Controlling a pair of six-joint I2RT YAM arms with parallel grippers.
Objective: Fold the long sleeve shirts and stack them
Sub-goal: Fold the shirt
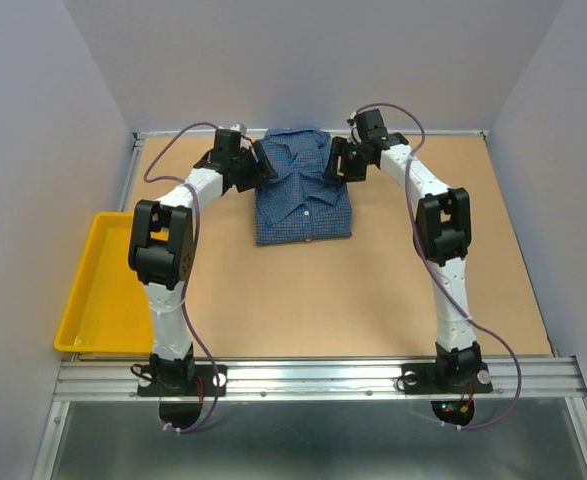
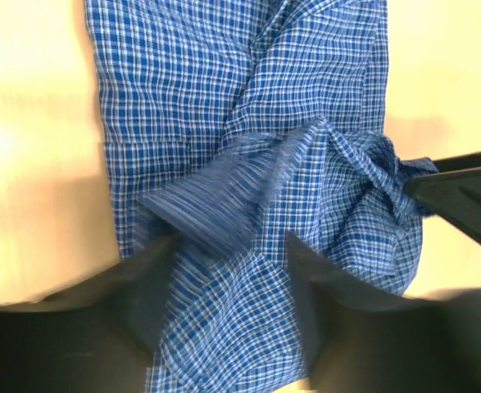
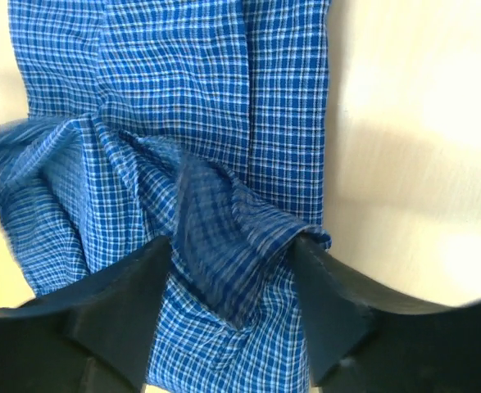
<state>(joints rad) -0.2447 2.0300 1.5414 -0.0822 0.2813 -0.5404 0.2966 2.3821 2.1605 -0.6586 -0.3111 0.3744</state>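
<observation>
One blue checked long sleeve shirt (image 1: 303, 200) lies folded into a compact rectangle at the back middle of the table, collar end toward the far wall. My left gripper (image 1: 263, 165) hovers over the middle of its left edge and my right gripper (image 1: 338, 160) over the middle of its right edge. In the left wrist view the left gripper (image 2: 228, 246) has its jaws apart, with a blurred flap of the shirt (image 2: 191, 82) loose between them. The right gripper (image 3: 232, 246) likewise stands open, a bunched fold of the shirt (image 3: 166, 74) lying slack between its fingers (image 3: 117, 303).
A yellow tray (image 1: 93, 290) hangs off the table's left edge near the left arm. The brown tabletop (image 1: 373, 290) stretches in front of the shirt. Purple-grey walls close in the back and sides.
</observation>
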